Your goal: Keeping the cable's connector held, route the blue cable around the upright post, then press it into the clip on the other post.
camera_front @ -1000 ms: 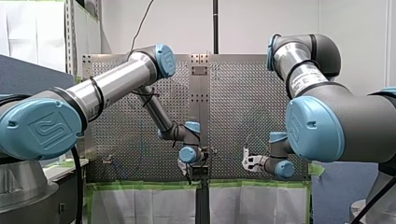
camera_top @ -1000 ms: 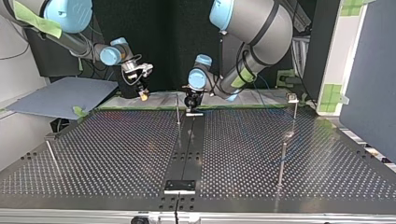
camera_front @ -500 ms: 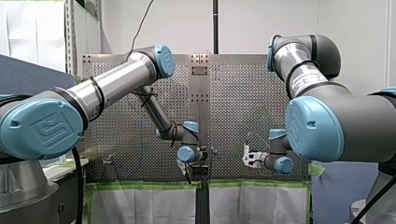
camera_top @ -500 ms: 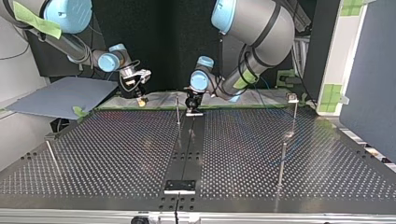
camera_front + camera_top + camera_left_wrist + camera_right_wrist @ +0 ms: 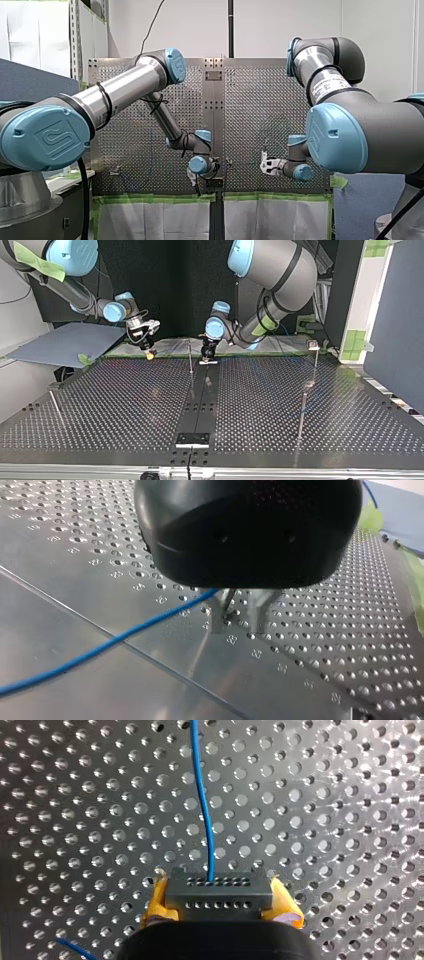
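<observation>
In the right wrist view my right gripper [image 5: 220, 898] has its yellow pads shut on a dark connector block [image 5: 216, 890]. The blue cable [image 5: 202, 805] leaves the block and runs ahead over the perforated plate. In the left wrist view my left gripper [image 5: 236, 629] stands just above the plate, its metal fingers a little apart, and the blue cable [image 5: 115, 641] reaches them from one side. In the top view my left gripper [image 5: 207, 359] is beside a thin upright post [image 5: 190, 357]. My right gripper [image 5: 149, 354] hangs further to that view's left.
A tall post [image 5: 315, 362] with a clip [image 5: 313, 344] on top stands at the top view's right, with a longer post [image 5: 301, 415] nearer the camera. Another rod [image 5: 55, 407] leans at the left edge. A dark strip [image 5: 200, 405] runs down the plate's middle.
My right gripper has risen a little, drifting slightly left in the top view. My left gripper has shifted only a little beside the post.
</observation>
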You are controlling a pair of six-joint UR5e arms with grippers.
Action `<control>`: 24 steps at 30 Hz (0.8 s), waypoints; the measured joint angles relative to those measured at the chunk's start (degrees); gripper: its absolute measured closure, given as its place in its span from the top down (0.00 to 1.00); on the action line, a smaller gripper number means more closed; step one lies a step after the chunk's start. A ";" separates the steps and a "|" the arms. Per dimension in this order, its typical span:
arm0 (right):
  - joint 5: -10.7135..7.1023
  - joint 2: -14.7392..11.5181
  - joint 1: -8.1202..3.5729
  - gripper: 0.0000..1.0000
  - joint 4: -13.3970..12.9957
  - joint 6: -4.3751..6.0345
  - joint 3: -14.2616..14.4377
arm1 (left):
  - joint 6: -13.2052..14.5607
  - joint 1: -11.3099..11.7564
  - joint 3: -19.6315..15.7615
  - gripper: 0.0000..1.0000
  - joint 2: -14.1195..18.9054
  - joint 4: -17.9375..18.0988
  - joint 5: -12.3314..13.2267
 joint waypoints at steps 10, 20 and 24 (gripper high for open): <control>-0.21 0.01 -0.05 0.00 0.74 -0.10 -0.66 | 4.67 -0.59 0.00 1.00 0.06 -3.76 -0.49; -0.31 0.00 -0.11 0.00 1.21 -0.28 -0.65 | 10.09 -1.40 -0.13 1.00 2.64 -9.17 -0.63; -0.31 -0.01 -0.21 0.00 1.35 -0.30 -0.64 | 12.22 -2.19 -1.07 1.00 3.57 -10.95 -0.87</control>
